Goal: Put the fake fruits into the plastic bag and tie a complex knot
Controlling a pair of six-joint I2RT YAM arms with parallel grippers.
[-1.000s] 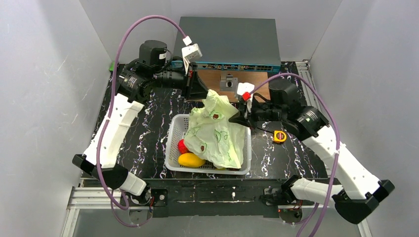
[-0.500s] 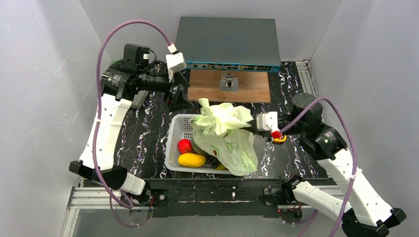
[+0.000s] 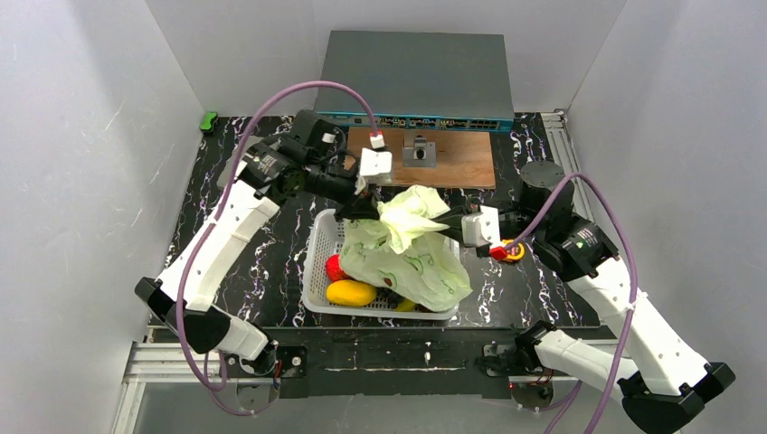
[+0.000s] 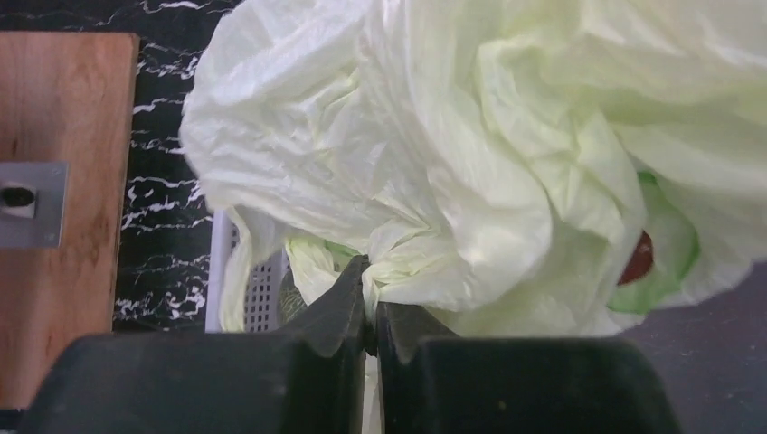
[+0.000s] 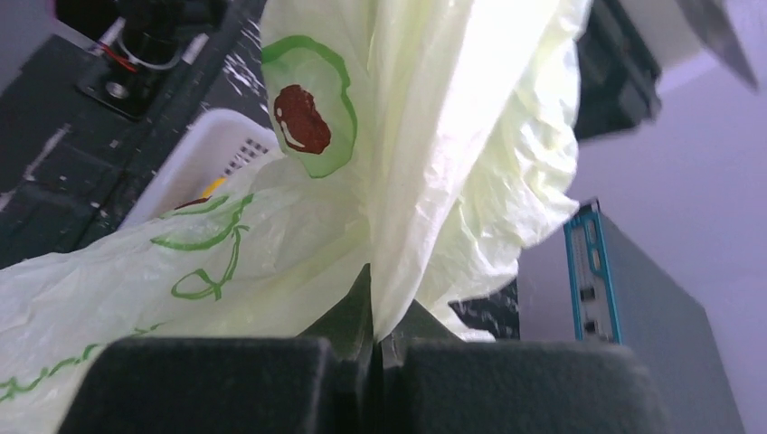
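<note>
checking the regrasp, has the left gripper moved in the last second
Yes. The left gripper has come nearer, from beside the wooden board to the white basket's far rim, pinching the plastic bag.

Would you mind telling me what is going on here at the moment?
Both arms hold the plastic bag over the white basket: the left gripper and the right gripper are each shut on its bunched top, from opposite sides. The yellow mango and red fruit lie in the basket beside the bag, not yet bagged.

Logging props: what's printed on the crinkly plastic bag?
The thin pale-green plastic bag bears avocado halves with brown pits; right wrist view shows it best.
</note>
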